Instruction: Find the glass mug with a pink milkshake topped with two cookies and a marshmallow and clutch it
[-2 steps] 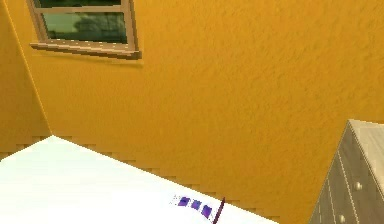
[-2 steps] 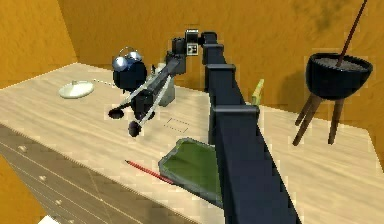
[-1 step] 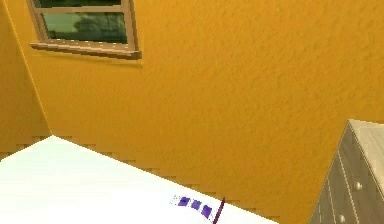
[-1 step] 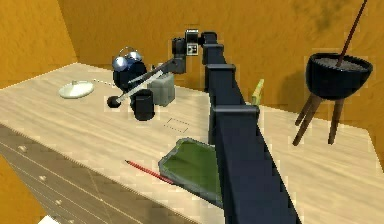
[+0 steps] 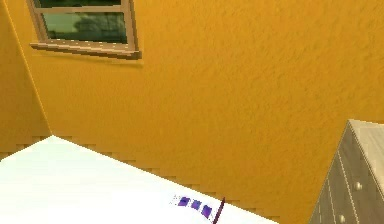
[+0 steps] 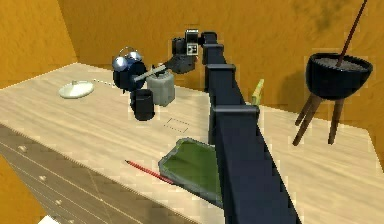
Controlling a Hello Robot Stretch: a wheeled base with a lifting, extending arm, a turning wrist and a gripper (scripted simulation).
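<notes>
On the light wooden dresser top (image 6: 60, 120) a small greyish cup (image 6: 164, 90) stands beside a darker cup (image 6: 144, 105). Behind them is a dark round object with blue glints (image 6: 127, 68). My arm (image 6: 235, 130) rises from the bottom edge, and the gripper (image 6: 153, 73) at its far end reaches left, just above the greyish cup. With these things on the surface at and behind the gripper, I cannot tell whether it holds anything. No pink drink can be made out.
A white plate (image 6: 76, 90) lies at the dresser's left, with a green tray (image 6: 188, 165) and a red pencil (image 6: 145, 170) near its front. A dark bowl on a legged stand (image 6: 336, 75) is at the right. Ahead are an orange wall, a window (image 5: 85, 25), a white surface (image 5: 70, 185) and a drawer unit (image 5: 355, 180).
</notes>
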